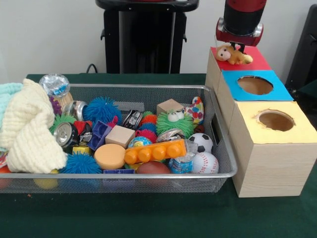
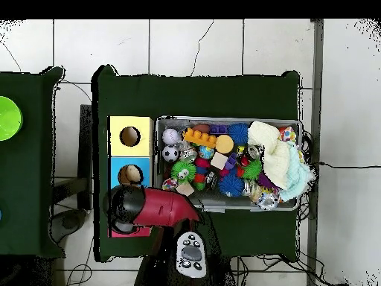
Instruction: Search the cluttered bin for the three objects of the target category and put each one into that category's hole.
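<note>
- Placing step in hand, by judgement: red and black robot gripper (image 1: pixel 241 43) above the red-topped wooden box (image 1: pixel 257 62), far end of the row of three boxes.
- Small brown and yellow plush monkey (image 1: pixel 232 54) lying on the red top, right under the gripper, over the place of the hole.
- Grip state impossible to tell; monkey apparently in contact with the gripper.
- Next, probably: monkey down through the hole, then back to the silver wire mesh bin (image 1: pixel 220 148) for another soft toy.
- Blue-topped box (image 1: pixel 255 85) and yellow-topped box (image 1: pixel 275 120): holes open, nothing visible inside.
</note>
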`<state>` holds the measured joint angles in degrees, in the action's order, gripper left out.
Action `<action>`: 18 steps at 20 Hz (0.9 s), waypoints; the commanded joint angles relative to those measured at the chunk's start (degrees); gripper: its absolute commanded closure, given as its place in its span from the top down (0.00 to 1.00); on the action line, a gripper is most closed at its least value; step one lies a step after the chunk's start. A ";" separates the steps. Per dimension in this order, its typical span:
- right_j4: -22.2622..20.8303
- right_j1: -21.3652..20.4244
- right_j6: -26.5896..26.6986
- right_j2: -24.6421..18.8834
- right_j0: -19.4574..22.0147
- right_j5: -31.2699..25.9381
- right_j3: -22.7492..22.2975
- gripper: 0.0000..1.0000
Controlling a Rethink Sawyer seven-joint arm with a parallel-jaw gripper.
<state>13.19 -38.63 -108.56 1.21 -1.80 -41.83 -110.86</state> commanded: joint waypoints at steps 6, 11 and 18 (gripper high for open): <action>1.33 22.99 -7.44 -5.04 3.48 23.05 4.74 0.00; -0.47 29.94 -7.11 -5.05 3.97 30.66 8.83 0.00; -2.08 30.02 -7.87 -4.39 3.48 30.48 8.81 0.00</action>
<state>15.31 -30.52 -108.92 -1.85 -0.82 -42.01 -107.30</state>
